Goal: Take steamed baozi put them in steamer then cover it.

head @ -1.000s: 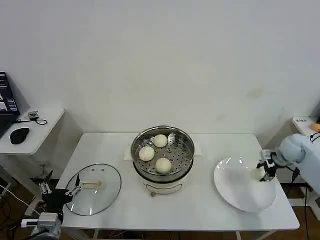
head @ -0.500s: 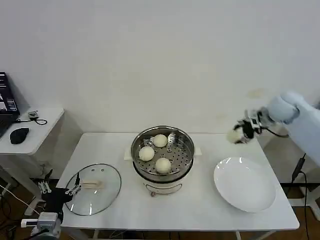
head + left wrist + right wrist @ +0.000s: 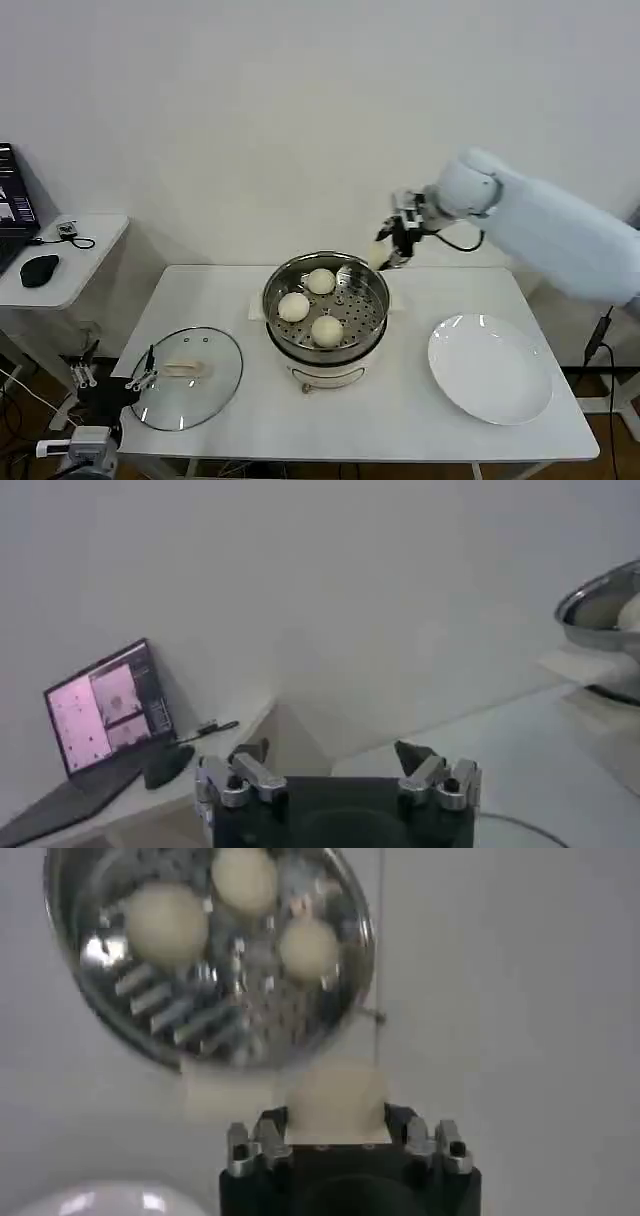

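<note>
A: Status of the last baozi [image 3: 335, 1091]?

B: Clamped between the fingers of the right gripper [image 3: 392, 245], in the air just past the far right rim of the steamer [image 3: 372, 275]. 3 baozi [image 3: 317, 304] already sit on the perforated tray.

A: Where should it go?

B: My read: the bare patch of tray on the right side. Carry it inward over the rim, lower until it nearly rests, then release, so it neither rolls nor dents.

A: Left side?

B: Left gripper [image 3: 337, 773] spread wide, holding nothing, high off the table's front-left corner, near the cover [image 3: 187, 376]. The plate [image 3: 490, 368] is bare.
</note>
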